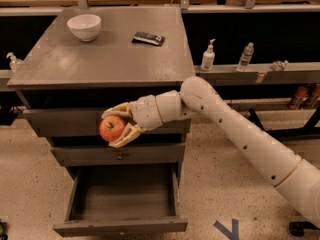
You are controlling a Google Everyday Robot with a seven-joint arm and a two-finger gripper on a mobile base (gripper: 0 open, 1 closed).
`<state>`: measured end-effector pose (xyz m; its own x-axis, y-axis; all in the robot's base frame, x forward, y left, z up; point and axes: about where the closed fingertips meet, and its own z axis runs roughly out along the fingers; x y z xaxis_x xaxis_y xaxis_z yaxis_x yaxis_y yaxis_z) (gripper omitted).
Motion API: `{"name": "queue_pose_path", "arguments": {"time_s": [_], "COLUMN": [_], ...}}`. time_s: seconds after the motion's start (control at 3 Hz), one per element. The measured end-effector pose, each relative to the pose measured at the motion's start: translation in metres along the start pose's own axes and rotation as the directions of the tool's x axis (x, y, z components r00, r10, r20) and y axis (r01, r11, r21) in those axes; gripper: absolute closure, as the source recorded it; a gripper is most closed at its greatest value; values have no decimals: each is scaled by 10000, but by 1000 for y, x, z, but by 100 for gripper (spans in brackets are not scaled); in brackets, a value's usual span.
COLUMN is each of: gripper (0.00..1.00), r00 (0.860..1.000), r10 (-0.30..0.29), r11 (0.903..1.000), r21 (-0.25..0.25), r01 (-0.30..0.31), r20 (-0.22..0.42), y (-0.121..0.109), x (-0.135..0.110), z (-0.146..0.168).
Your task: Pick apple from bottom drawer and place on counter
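Gripper [112,129] clenched on the apple [113,128], one finger over its top, one curled beneath. Stem dimple faces outward. Grip looks firm, fruit seated well in.

Camera view, all places taken from the table [100,59]:
- Apple hangs below the table's front edge, about under the middle of it, close in front of the cabinet face.
- Bottom drawer [120,226] stands pulled open, lowest of all, jutting out past the table's front edge.
- Arm [240,134] reaches in from the table's right side, also below the top.
- White bowl [84,27] sits on the table at its back left; a dark packet [148,38] lies at its back, right of the bowl. Front half of the table is bare wood.

Step in hand, by my reckoning: carrying the apple up onto the table.

To do it well:
- Draw out from the front edge first; the top overhangs and could catch the upper finger.
- Rise until the lower finger clears the table's surface, then move in.
- Aim for the bare front half, well apart from bowl and packet.
- Lower until the apple rests, then release slowly; a round fruit may roll.
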<state>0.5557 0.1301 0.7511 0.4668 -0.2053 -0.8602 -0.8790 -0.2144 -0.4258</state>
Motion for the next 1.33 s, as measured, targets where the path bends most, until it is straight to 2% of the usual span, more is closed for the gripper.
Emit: {"name": "queue_pose_path", "arguments": {"time_s": [0.33,0.67,1.0,1.33], "gripper": [100,100,100,100], "r00": [9998,10000,9982,9907], "r10": [-140,-19,563,1334], "r11": [9998,9952,9675,9233], "r21": [163,974,2456,3599], "r01": [143,17,-597,-1345], "r20": [-168,21,210,280], "y": [-43,-72,-97,-125], "x": [-35,-56,-58,-55], "z": [-17,-40,-76,-103]}}
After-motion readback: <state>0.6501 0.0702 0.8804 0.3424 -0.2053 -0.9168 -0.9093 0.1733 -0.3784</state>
